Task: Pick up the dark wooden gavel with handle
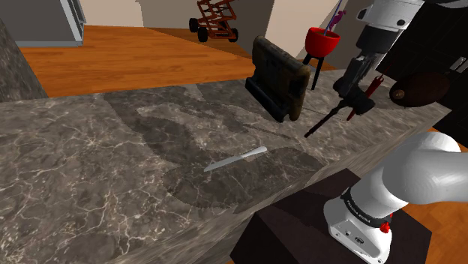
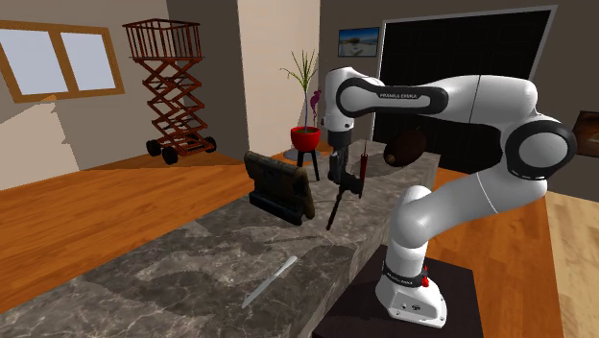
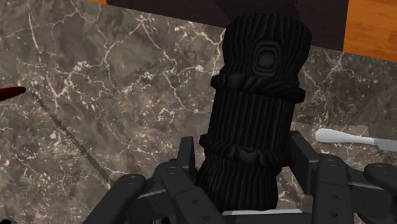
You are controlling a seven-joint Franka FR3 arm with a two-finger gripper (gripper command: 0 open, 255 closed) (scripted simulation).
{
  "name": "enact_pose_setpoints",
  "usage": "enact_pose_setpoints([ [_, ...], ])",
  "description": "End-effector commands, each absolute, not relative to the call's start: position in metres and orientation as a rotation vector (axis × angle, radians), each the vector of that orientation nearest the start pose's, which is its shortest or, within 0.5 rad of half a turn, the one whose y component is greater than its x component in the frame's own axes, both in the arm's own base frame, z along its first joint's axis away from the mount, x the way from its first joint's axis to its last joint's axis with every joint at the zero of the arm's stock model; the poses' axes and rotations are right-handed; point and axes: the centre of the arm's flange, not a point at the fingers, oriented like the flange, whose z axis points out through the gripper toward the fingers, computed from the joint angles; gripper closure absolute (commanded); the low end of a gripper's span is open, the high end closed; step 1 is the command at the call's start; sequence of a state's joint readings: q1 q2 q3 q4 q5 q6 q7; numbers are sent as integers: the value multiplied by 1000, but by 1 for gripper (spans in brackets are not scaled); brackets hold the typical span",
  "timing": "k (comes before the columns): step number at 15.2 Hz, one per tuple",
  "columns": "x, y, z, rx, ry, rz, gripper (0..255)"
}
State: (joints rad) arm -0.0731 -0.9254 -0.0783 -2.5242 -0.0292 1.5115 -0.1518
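Note:
The gavel (image 3: 254, 121) is black, with a ribbed cylindrical head that stands between my two fingers. My gripper (image 3: 245, 156) is shut on that head. In the shoulder view the gripper (image 1: 352, 99) hangs above the counter's far right part, and the gavel's thin dark handle (image 1: 321, 124) slants down toward the marble without touching it. In the second exterior view the gripper (image 2: 342, 181) holds the gavel (image 2: 333, 209) above the counter, just beside the dark block.
On the grey marble counter (image 1: 112, 165) lies a slim silver blade (image 1: 236, 159) (image 2: 271, 280) (image 3: 356, 139). A dark blocky object (image 1: 279, 79) (image 2: 278, 187) stands near the far edge. Beyond it are a red plant pot (image 1: 322, 41) and a scissor lift (image 2: 173, 86).

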Motion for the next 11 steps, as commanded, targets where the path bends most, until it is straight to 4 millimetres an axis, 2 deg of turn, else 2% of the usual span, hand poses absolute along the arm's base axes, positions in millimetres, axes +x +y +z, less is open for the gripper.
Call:
enact_pose_setpoints([
  [1,258,-48,556,-3094,-52,129,255],
  [9,258,-48,598,-3094,-52,129,255],
  [11,258,-48,599,-3094,-52,129,255],
])
